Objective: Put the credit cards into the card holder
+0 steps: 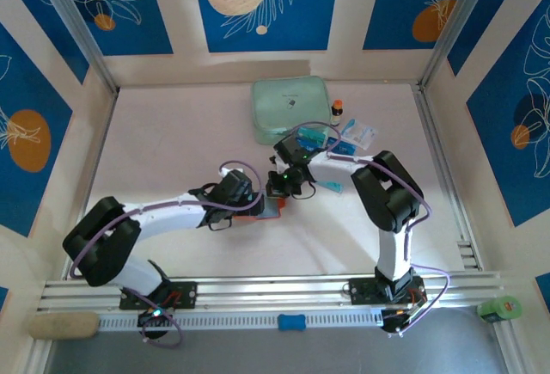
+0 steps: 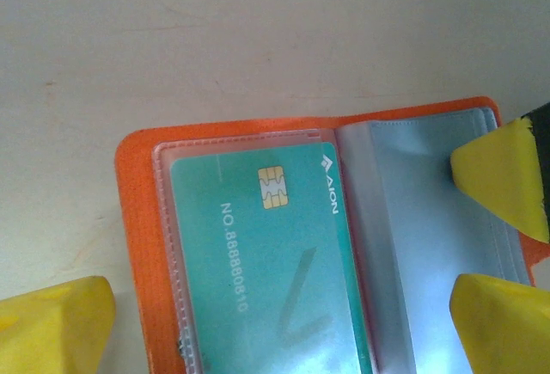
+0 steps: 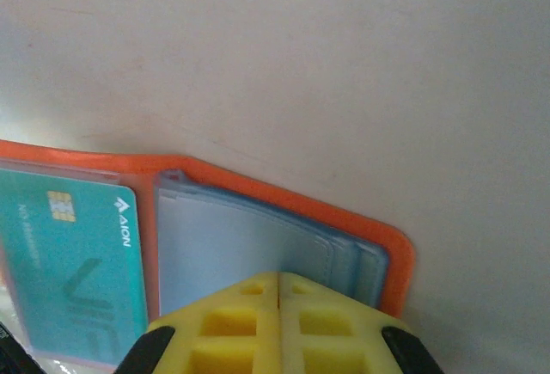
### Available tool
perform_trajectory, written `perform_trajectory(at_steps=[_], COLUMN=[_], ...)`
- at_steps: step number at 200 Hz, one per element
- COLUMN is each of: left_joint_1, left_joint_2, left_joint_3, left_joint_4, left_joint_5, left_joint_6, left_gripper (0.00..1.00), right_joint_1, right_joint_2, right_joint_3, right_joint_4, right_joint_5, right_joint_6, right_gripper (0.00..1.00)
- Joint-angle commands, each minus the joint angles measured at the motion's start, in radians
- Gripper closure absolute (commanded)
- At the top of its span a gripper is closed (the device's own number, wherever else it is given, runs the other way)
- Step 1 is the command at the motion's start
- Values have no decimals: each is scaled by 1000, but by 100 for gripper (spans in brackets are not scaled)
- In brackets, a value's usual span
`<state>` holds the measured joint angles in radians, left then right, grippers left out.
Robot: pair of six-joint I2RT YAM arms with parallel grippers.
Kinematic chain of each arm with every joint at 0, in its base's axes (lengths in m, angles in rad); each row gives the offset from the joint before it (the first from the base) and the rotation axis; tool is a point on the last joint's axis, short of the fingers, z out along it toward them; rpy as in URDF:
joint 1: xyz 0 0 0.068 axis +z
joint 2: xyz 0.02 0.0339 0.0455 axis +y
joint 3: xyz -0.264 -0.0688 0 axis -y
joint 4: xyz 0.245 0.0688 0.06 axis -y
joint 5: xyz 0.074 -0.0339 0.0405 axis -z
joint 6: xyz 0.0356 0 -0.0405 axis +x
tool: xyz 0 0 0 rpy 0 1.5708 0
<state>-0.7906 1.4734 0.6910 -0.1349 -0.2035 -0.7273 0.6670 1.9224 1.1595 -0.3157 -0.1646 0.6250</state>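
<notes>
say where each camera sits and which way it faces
Top external: high behind the bases, looking down on the pale table; left arm and right arm show.
Left wrist: on its arm, looks down at the open orange fold-over wallet holding a teal-blue chip card; its open yellow fingers flank it.
Right wrist: on its arm, faces the wallet's greyish sleeves; its shut yellow gripper over them.
Shared: both wrist views show that card and wallet.
</notes>
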Motion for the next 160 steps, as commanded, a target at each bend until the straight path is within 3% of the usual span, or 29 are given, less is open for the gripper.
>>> perform_trajectory(at_steps=[1,114,160], left_joint_1=[-7,-9,-8], left_joint_2=[14,54,69], left_joint_3=[3,-18,-34], left_joint_4=[10,7,15], left_joint_5=[-11,-35,-40], left_joint_6=[16,38,45], left_gripper=[0,0,7], right_joint_1=[17,14,5], right_joint_2=[31,17,-29], right_joint_3=[-8,-23,-24], right_joint_4=[13,43,33], right_joint_5=[-45,-65,-61], right_joint_6=[24,64,64], right_gripper=[100,100,100])
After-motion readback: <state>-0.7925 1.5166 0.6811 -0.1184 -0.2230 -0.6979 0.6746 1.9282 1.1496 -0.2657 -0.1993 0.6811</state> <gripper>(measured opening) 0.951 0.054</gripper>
